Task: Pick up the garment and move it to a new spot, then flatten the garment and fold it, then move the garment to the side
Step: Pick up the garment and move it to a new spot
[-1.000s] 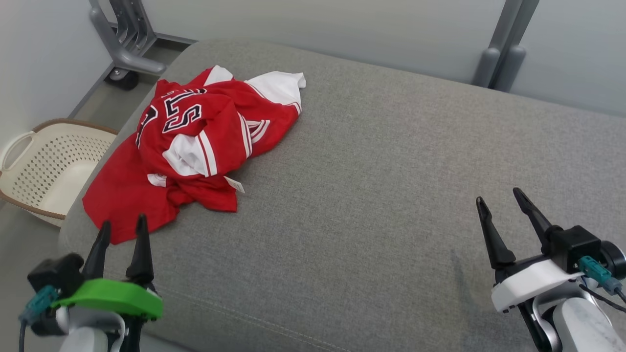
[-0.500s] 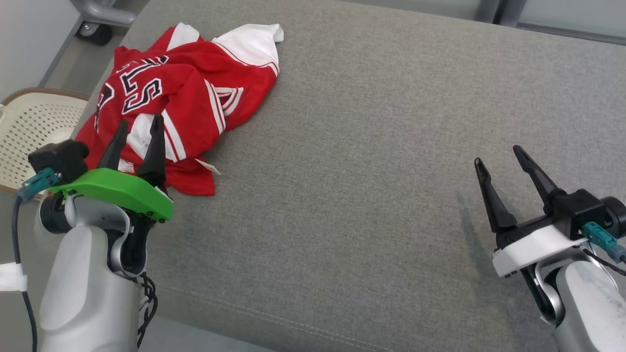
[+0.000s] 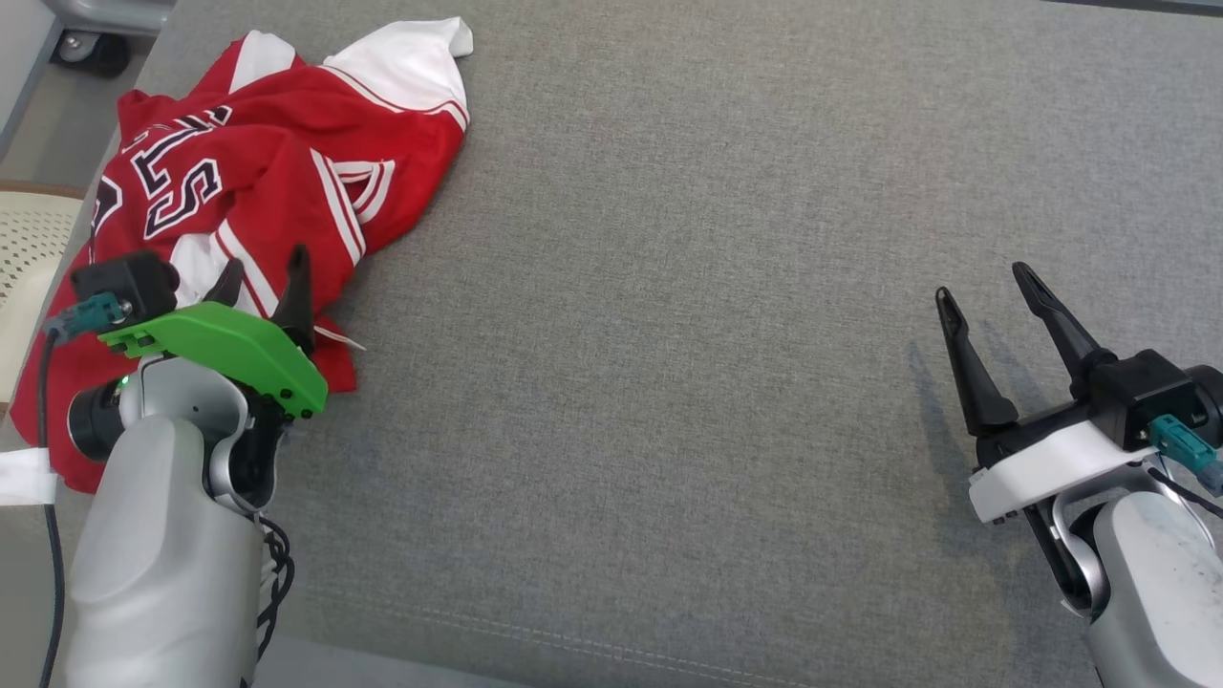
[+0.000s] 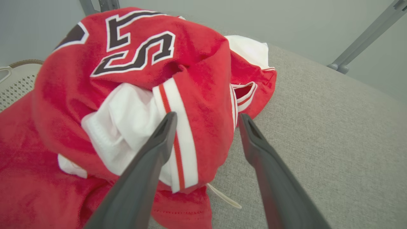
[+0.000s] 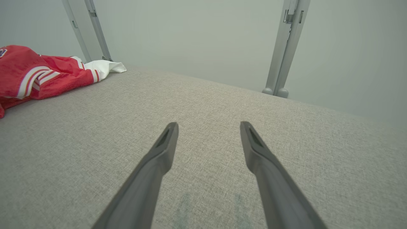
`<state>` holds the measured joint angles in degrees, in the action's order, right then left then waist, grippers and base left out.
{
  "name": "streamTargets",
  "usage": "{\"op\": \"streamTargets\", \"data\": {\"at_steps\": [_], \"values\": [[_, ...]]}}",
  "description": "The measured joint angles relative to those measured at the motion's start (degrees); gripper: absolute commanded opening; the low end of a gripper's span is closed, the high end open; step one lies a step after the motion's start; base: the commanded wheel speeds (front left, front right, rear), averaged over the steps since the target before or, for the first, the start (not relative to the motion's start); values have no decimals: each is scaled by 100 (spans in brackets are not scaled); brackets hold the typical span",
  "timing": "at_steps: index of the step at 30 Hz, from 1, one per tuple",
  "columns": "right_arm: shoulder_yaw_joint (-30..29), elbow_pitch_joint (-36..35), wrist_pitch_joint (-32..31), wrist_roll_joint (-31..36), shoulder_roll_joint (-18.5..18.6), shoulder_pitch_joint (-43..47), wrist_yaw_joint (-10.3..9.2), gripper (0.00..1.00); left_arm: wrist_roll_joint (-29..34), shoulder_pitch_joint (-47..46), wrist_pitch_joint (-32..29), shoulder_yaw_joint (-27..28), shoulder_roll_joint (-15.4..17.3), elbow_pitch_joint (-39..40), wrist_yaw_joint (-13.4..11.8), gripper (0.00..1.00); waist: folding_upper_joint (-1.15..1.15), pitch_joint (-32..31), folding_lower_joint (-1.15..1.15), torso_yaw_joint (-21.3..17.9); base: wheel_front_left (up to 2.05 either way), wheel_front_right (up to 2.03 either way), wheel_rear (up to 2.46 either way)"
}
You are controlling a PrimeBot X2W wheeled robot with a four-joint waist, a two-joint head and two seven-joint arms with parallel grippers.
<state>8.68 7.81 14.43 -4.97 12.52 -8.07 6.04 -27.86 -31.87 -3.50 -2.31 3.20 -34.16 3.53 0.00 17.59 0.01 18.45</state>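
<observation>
The head view looks steeply down on the grey surface (image 3: pixel 669 287) from above. The left wrist view sits low, very close to the red jersey (image 4: pixel 197 82), facing the pale wall (image 4: pixel 286 22). The right wrist view skims low across the surface, well away from the jersey. All three share the jersey's white sleeve (image 5: pixel 105 66).

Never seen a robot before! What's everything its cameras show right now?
jersey: one, red and white, crumpled at cushion's far left.
cushion: one, grey, under the jersey.
basket: one, cream, beside cushion's left edge.
wheeled stand: one, grey, beyond far-left corner.
metal post: one, grey, behind cushion, right side.
left gripper: one, dark fingers, green mount, open, jersey fold between its fingers.
right gripper: one, dark fingers, white mount, open over bare cushion.
</observation>
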Motion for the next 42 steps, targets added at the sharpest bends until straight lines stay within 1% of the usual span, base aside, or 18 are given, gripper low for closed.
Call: {"op": "streamTargets", "data": {"at_steps": [4, 8, 14, 15, 16, 17, 18, 23, 26, 30, 35, 42], "values": [[35, 10, 0, 0, -1, -82, 2, 100, 78, -94, -163, 22, 182, -270, -146, 100, 0, 55, 0, -61, 0, 0, 0], [52, 16, 0, 0, 0, -159, 19, 100, 144, -369, -293, 37, 352, -428, -207, 100, 0, 100, 0, -132, 0, 0, 0], [43, 67, 0, 0, 1, -174, 46, 100, 181, -583, -446, 8, 398, -664, -240, 100, 0, 145, 0, -218, 0, 0, 0], [47, 77, 0, -1, -3, -175, 48, 100, 181, -594, -480, -13, 392, -731, -238, 90, 0, 148, 0, -233, 0, 0, 0], [36, 81, 0, -1, 0, -175, 48, 100, 181, -603, -523, -45, 381, -790, -238, 49, 0, 151, 0, -243, 0, 0, 0], [24, 82, 0, -1, 3, -175, 48, 100, 181, -604, -536, -68, 363, -818, -238, 22, 0, 155, 0, -248, 0, 0, 0], [20, 85, 0, -1, 1, -175, 48, 100, 181, -610, -537, -86, 349, -839, -238, 0, 0, 158, 0, -253, 0, 0, 0], [-9, 98, 0, -1, 3, -175, 48, 100, 194, -766, -537, -162, 345, -922, -238, 0, 0, 154, 0, -253, 0, 0, 0], [-85, 127, 0, -2, 24, -174, 48, 100, 370, -958, -526, -311, 298, -928, -237, 0, 0, 134, 0, -218, 0, 0, 0], [-74, 138, 0, -2, 23, -174, 49, 100, 617, -1253, -308, -520, 274, -744, -236, 0, 0, 92, 0, -146, 0, 0, 0], [86, 177, 0, -2, -55, -181, 51, 100, 833, -1578, -188, -788, 201, -486, -94, 0, 0, 11, 0, -133, 0, 0, 0], [157, 196, 0, -11, -302, -208, 51, 100, 1038, -1879, -36, -1224, 0, -132, 103, 0, 0, -96, 0, -341, 0, 0, 0]]}}
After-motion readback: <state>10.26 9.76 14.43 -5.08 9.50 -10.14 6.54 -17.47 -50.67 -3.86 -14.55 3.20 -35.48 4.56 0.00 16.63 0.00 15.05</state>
